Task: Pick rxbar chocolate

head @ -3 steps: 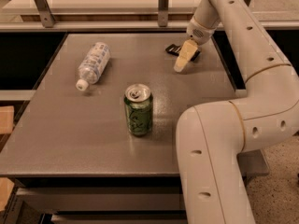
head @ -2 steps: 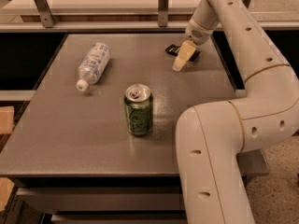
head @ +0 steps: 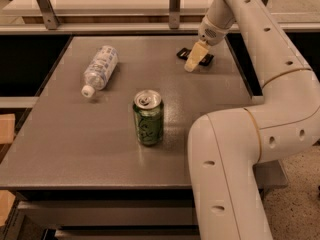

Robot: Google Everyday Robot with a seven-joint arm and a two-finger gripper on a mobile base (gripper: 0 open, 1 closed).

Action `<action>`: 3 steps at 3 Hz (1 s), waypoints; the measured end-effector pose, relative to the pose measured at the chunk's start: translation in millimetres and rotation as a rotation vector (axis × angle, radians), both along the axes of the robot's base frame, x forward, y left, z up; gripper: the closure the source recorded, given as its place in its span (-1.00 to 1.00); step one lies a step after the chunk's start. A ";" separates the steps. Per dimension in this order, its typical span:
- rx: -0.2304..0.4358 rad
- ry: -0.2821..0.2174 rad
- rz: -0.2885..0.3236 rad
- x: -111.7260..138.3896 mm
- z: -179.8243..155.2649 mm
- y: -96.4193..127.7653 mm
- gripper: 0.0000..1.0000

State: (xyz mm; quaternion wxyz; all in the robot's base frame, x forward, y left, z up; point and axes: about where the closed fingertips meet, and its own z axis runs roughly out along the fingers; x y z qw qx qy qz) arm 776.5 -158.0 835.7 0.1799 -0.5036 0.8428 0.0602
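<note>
Gripper at rxbar chocolate; can, bottle well apart.

A white jointed arm rises at right and reaches forward; its pincer angles down over the tabletop's far-right part.

gripper cream, over black rxbar chocolate | can green | bottle clear | table grey
</note>
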 end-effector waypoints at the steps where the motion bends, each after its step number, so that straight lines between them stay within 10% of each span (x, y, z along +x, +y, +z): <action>1: 0.000 0.000 0.000 -2.4 7.5 0.8 0.72; 3: 0.000 -0.001 0.000 -9.2 14.0 3.2 1.00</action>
